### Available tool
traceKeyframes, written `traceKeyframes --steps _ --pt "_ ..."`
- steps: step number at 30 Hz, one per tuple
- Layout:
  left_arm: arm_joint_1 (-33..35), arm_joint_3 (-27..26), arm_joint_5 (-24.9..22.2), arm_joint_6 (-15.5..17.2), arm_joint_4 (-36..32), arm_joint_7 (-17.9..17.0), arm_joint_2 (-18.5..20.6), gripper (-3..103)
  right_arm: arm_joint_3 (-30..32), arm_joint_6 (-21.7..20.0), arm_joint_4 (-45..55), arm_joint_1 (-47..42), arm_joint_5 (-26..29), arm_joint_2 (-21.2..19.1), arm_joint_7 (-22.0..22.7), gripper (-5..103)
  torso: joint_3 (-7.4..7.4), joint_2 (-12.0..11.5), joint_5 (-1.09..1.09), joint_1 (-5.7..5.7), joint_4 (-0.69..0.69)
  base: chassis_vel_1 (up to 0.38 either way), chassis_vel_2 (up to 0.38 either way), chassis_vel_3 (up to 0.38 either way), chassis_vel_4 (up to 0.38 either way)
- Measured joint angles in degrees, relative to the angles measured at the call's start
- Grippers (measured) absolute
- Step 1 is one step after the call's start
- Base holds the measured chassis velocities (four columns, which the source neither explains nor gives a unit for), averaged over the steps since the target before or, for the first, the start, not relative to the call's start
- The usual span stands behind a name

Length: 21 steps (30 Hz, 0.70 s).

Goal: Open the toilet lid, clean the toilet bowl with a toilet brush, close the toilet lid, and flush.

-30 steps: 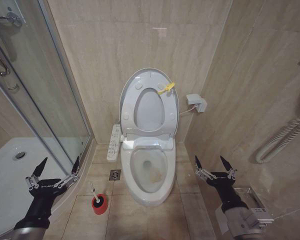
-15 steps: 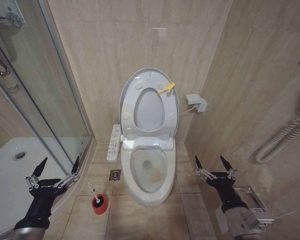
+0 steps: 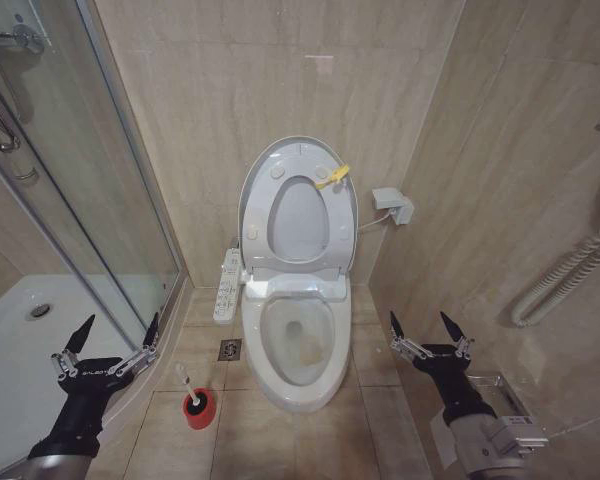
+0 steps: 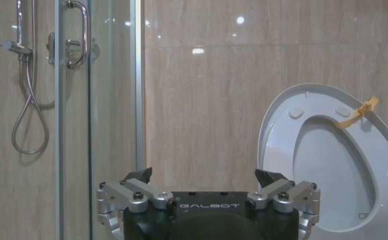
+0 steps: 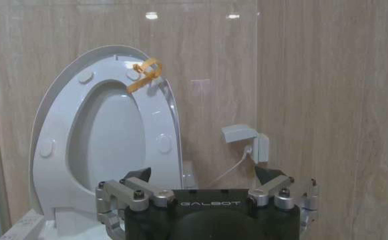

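the toilet lid (image 3: 280,160) stands up against the back wall, above the open toilet bowl (image 3: 298,345). the toilet brush (image 3: 185,382) sits in its red holder (image 3: 199,408) on the floor, left of the bowl. the left end effector (image 3: 112,335) and right end effector (image 3: 426,328) hang spread wide, holding nothing.

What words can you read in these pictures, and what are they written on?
"GALBOT" on the black body of the left pincer.
"GALBOT" on the black body of the right pincer.
The white control panel beside the toilet bowl has markings, but they are too small to read.
A tiny mark low on the raised toilet lid is too small to read.
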Motion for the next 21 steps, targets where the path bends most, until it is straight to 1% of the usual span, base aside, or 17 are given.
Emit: traceKeyframes --steps 21 --pt "0.00 0.00 0.00 0.00 0.00 0.00 0.00 100 0.00 0.00 0.00 0.00 0.00 0.00 0.00 100 0.00 0.00 0.00 0.00 0.00 0.000 0.000 0.000 0.000"
